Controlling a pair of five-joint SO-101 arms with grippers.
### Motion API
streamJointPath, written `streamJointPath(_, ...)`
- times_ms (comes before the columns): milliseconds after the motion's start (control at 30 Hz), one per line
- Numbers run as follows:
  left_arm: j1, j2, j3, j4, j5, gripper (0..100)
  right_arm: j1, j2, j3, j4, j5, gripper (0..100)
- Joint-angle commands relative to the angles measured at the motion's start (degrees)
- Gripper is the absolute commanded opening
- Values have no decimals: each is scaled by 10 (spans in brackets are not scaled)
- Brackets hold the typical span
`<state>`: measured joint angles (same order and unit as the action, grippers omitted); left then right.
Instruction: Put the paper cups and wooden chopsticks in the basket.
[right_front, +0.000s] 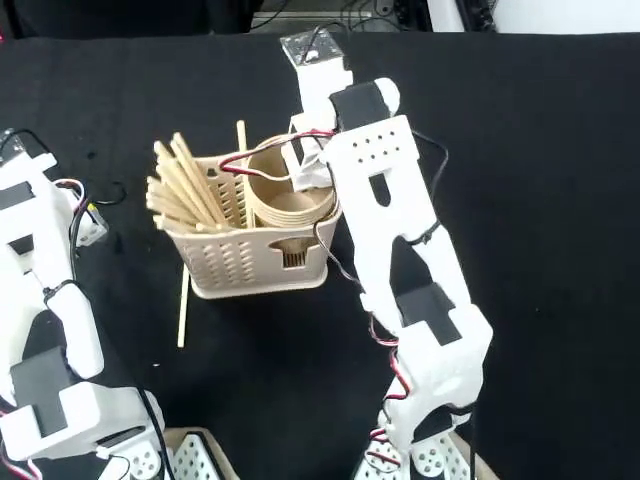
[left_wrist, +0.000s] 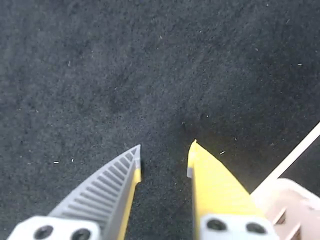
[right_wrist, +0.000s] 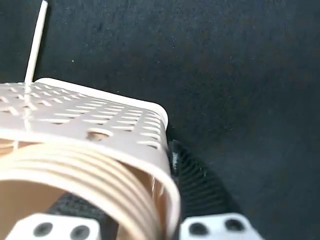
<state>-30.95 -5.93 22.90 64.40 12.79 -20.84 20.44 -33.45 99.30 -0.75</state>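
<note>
Beige basket (right_front: 250, 265): upright, left of table (right_front: 520, 150) centre.
Paper cups (right_front: 290, 200): stacked inside basket.
Wooden chopsticks (right_front: 185, 185): bundled in basket.
Loose chopstick (right_front: 183, 310): on table beside basket.
Right pincer (right_front: 310, 170): nearly closed, astride cup rim and basket wall.
Left pincer (left_wrist: 166, 150): open, holding nothing, near left edge.

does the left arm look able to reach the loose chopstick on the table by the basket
Probably yes: the chopstick lies flat on bare cloth beside the basket, which covers its far part, and the open left gripper hovers close by.
</note>
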Motion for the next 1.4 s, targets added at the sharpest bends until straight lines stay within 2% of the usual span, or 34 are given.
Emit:
streamJointPath(0,5,-4,-10,-5,-6,159,31,-21,5,19,11,11)
streamJointPath(133,7,-5,-10,-4,-6,159,76,-67,7,19,18,11)
streamJointPath(333,9,-11,-9,-3,-6,159,137,-92,7,19,76,11)
streamJointPath(500,29,-11,-8,-1,-8,159,142,-89,29,19,121,28)
streamJointPath(733,126,-35,-7,43,-88,162,134,-94,15,19,111,333)
streamJointPath(800,143,-40,-5,44,-98,163,132,-94,-12,19,117,384)
streamJointPath(967,184,-40,-5,42,-128,164,132,-136,-55,19,130,355)
streamJointPath(1167,219,-39,-9,41,-135,214,134,-256,-2,19,159,304)
streamJointPath(1367,253,-11,-42,45,-136,216,135,-408,39,19,156,253)
